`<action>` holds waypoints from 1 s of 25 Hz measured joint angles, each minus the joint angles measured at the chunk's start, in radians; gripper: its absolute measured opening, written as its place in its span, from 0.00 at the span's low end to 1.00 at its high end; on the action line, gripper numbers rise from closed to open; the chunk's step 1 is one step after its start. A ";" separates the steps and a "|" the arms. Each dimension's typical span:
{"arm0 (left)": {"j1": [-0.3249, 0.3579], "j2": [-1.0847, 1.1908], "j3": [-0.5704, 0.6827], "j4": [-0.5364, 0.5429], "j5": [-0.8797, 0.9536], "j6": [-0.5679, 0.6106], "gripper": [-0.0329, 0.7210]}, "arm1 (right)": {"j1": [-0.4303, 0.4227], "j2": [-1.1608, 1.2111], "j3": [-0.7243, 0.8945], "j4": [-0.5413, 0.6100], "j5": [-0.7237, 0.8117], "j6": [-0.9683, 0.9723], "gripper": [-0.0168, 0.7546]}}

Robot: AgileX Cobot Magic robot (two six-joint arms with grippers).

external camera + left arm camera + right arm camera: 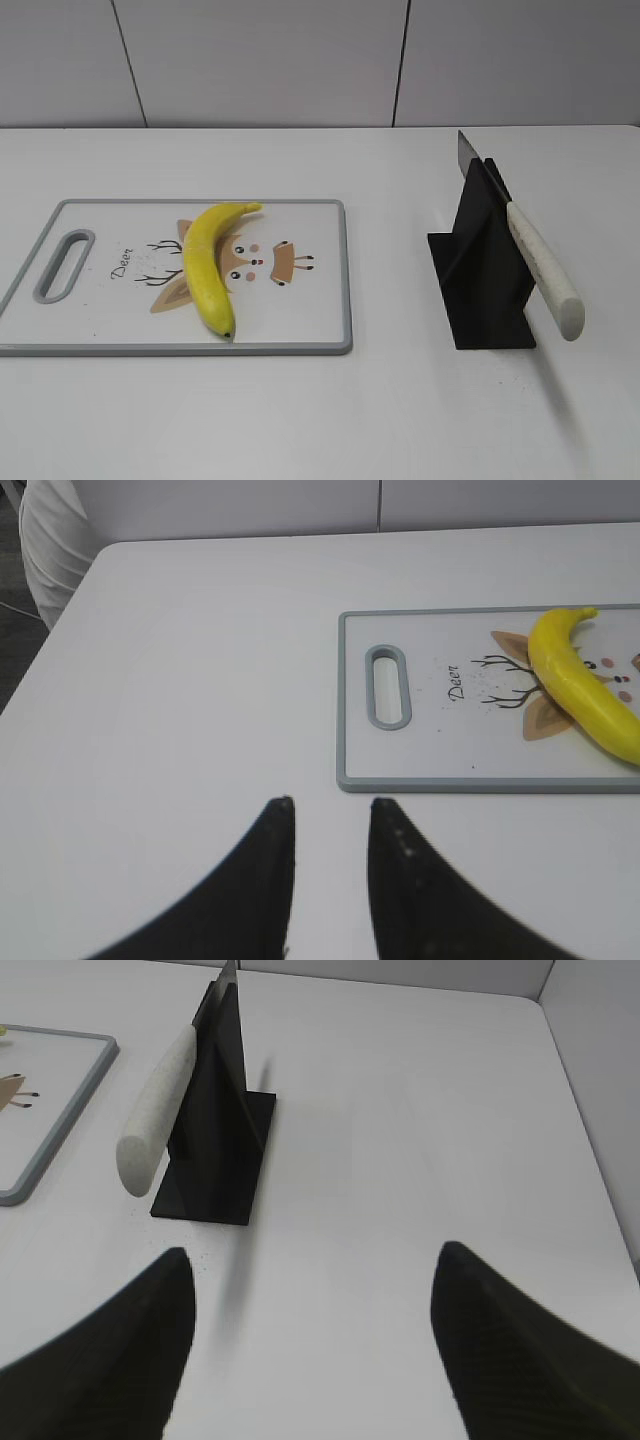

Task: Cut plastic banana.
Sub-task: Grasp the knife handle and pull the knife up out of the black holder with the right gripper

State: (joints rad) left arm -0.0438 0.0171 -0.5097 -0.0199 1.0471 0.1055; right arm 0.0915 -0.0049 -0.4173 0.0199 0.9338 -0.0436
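Note:
The plastic banana (205, 265) is whole, glossy yellow, and lies on the deer-print cutting board (310, 300), dark tip towards the front; it also shows in the left wrist view (575, 685). A knife with a white handle (545, 270) rests slanted in a black stand (485, 290), blade up and back. My left gripper (330, 802) is slightly open and empty, over bare table in front of the board's (440, 778) handle end. My right gripper (315, 1255) is wide open and empty, in front and right of the knife (150, 1110) and stand (215, 1150). Neither gripper shows in the exterior view.
The white table (400, 420) ends at a grey panelled wall behind. The board has a slot handle (63, 265) at its left end. The table's left edge (60, 630) and right edge (590, 1160) show in the wrist views.

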 joint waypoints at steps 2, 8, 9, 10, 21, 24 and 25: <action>0.000 0.000 0.000 0.000 0.000 0.000 0.36 | 0.000 0.000 0.000 0.000 0.000 0.000 0.77; 0.000 0.000 0.000 -0.004 0.000 0.000 0.36 | 0.000 0.000 0.000 0.000 0.000 0.000 0.77; 0.000 0.000 0.000 -0.004 0.000 0.000 0.36 | 0.000 0.000 0.000 0.000 0.000 0.000 0.77; 0.000 0.000 0.000 -0.004 0.000 0.000 0.36 | 0.000 0.000 0.000 0.000 0.000 0.000 0.77; 0.000 -0.001 0.000 -0.004 0.000 0.000 0.40 | 0.000 0.000 0.000 0.003 0.000 0.000 0.77; 0.000 -0.001 0.000 -0.004 0.000 0.000 0.58 | 0.000 0.000 -0.003 0.007 0.000 0.000 0.77; 0.000 -0.001 0.000 -0.004 0.000 0.000 0.67 | 0.000 0.003 -0.011 0.007 0.002 0.000 0.77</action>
State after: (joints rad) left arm -0.0438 0.0164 -0.5097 -0.0237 1.0471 0.1055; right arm 0.0915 -0.0016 -0.4284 0.0267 0.9362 -0.0436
